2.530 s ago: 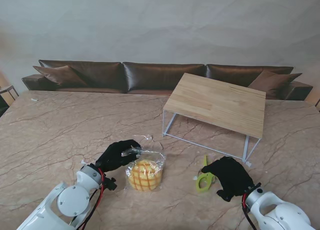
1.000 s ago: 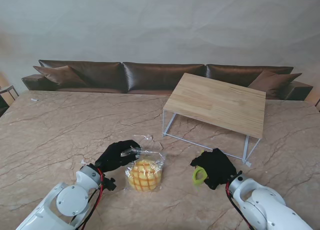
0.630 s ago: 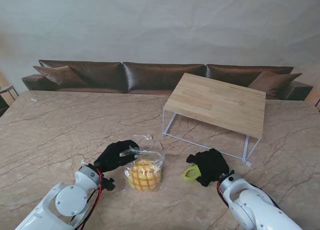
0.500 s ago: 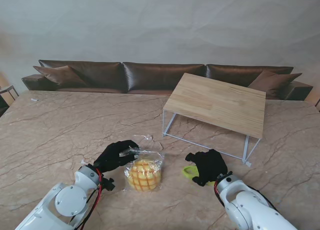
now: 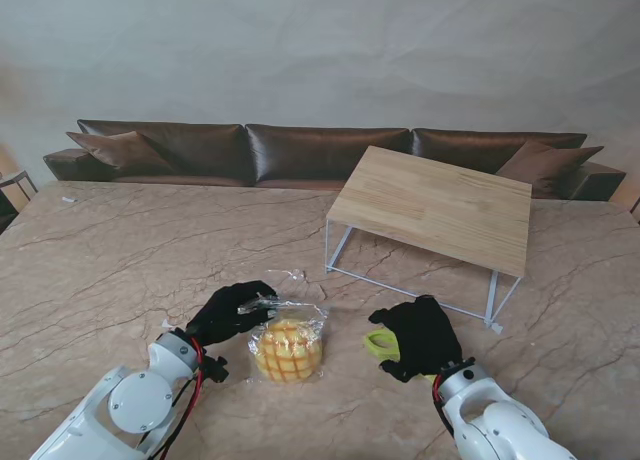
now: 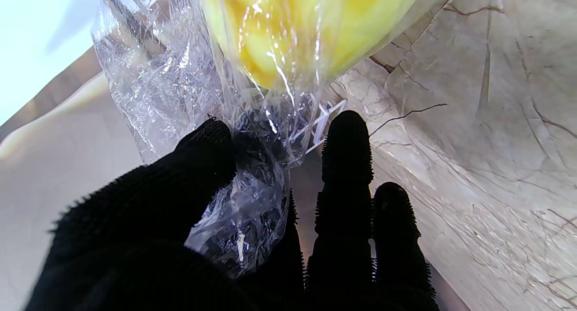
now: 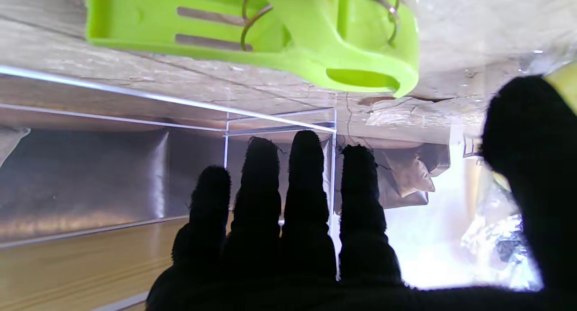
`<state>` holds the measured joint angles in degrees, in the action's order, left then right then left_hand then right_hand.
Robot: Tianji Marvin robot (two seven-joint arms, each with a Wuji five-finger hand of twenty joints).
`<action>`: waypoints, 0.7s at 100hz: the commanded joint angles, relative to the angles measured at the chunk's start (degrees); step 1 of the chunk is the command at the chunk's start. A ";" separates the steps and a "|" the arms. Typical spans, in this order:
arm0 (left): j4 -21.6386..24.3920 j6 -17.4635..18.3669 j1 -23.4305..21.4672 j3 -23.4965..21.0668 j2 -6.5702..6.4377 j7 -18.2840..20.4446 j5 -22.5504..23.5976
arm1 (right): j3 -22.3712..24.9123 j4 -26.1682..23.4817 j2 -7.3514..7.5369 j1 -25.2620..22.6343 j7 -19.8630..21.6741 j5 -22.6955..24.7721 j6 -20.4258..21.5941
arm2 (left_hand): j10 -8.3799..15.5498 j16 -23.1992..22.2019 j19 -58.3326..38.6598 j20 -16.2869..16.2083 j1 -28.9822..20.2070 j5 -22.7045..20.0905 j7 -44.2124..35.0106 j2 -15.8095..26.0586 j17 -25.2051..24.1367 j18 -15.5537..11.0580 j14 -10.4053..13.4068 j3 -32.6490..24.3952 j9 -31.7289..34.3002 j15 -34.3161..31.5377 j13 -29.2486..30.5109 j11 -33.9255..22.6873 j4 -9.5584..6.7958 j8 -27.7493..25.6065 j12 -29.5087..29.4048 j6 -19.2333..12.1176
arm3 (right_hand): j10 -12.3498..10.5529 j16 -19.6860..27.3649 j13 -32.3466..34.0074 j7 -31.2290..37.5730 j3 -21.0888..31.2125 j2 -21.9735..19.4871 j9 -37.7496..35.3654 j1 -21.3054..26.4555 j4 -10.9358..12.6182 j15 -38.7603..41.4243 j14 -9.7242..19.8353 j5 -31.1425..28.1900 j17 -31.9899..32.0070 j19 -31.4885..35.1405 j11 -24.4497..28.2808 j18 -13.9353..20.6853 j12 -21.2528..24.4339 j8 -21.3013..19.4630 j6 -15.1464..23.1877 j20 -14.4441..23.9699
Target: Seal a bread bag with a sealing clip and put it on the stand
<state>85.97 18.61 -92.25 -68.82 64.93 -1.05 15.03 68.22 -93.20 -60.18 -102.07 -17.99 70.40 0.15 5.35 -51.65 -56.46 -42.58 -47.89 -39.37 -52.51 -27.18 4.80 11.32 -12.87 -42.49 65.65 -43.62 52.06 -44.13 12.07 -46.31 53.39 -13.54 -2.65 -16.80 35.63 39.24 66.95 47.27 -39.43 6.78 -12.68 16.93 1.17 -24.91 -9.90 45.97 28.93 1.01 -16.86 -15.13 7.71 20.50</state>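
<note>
A clear bread bag (image 5: 289, 349) with a yellow checked bun lies on the marble table in front of me. My left hand (image 5: 235, 312) is shut on the bag's twisted neck (image 6: 245, 198), thumb and fingers pinching the crinkled plastic. The green sealing clip (image 5: 380, 342) lies flat on the table just right of the bag. My right hand (image 5: 418, 335) hovers over it with fingers straight and spread, covering the clip's right end. In the right wrist view the clip (image 7: 293, 36) rests on the marble beyond my fingers (image 7: 306, 189), untouched. The wooden stand (image 5: 432, 208) sits farther back on the right.
The stand has thin white wire legs (image 5: 340, 248) close behind my right hand. A brown leather sofa (image 5: 320, 152) runs along the table's far edge. Bare marble (image 5: 120, 260) stretches to the left of the bag.
My right hand has moved left toward the bag, and the green clip has shifted left with it. The left hand and the bag have stayed put.
</note>
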 commanded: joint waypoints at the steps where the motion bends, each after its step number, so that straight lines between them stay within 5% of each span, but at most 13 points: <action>1: -0.19 0.27 -0.48 0.08 0.15 -0.01 -0.13 | 0.79 -1.23 0.11 -1.62 0.18 0.52 0.21 | 5.41 -0.38 -1.29 -1.00 -2.65 -1.15 -5.07 3.25 -0.13 0.16 0.55 0.18 0.70 0.19 0.61 -0.55 -0.20 -2.09 1.14 -5.02 | 0.64 2.71 -0.25 0.28 1.99 2.24 0.40 -1.43 0.25 -1.21 2.00 1.09 -0.21 0.23 -2.24 2.32 1.00 0.99 -1.34 -6.86; 22: -0.30 0.51 -0.50 -0.04 0.20 -0.23 -0.15 | 3.77 -2.48 0.43 -5.17 1.94 2.19 0.80 | 5.38 -0.42 -1.27 -1.02 -2.57 -1.12 -5.00 3.24 -0.08 0.15 0.48 0.24 0.70 0.17 0.62 -0.52 -0.17 -2.08 1.13 -5.03 | 1.07 4.72 -3.14 -0.93 2.62 3.84 2.40 -0.35 0.33 -2.61 3.41 2.43 -1.35 -7.40 -6.40 4.78 2.71 1.54 -2.64 -13.10; 70: -0.39 0.62 -0.38 0.23 0.23 -0.24 -0.39 | 2.09 1.61 0.50 -4.56 0.77 1.42 -1.26 | 5.40 -0.42 -1.22 -1.10 -2.49 -1.28 -4.98 3.20 -0.14 0.16 0.53 0.09 0.80 0.22 0.61 -0.47 -0.20 -2.23 1.21 -5.22 | 3.04 4.78 -5.50 -2.58 4.18 4.79 7.50 1.99 0.53 -2.60 2.64 7.86 -1.30 -9.41 -5.64 4.29 2.16 2.62 -5.50 -14.86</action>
<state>85.64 19.09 -92.21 -68.72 64.97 -1.40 14.69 70.67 -92.72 -59.45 -106.90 -16.59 72.00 -0.85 5.35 -51.65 -56.46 -42.59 -47.90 -39.36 -52.51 -27.17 4.86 11.35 -12.87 -42.46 65.65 -43.61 52.06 -44.13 12.07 -46.31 53.39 -13.55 -1.17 -12.38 31.56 36.94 69.26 49.66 -33.22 6.91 -12.66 14.61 2.76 -19.52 -11.83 37.05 21.16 5.05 -13.59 -13.96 4.95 6.20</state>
